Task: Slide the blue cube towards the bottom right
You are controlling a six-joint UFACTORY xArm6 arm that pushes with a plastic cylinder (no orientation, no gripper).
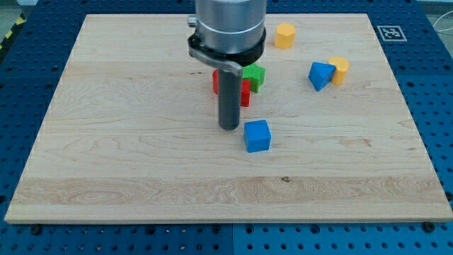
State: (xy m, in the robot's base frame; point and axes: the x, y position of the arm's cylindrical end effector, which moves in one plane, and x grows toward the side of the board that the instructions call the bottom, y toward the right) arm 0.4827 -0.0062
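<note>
Two blue blocks show: the blue cube (257, 136) sits just right of the tip (228, 127), and a blue wedge (320, 75) lies farther up-right, touching a yellow block (340, 70). Another yellow block (284, 35), a green block (253, 76) and a red block (243, 91) sit behind the rod on the surface (127, 156). No gripper exists.

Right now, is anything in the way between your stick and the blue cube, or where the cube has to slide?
No. My tip sits just to the view's left of the blue cube, nothing between them. The wooden board toward the view's bottom right shows no blocks in the cube's path.
</note>
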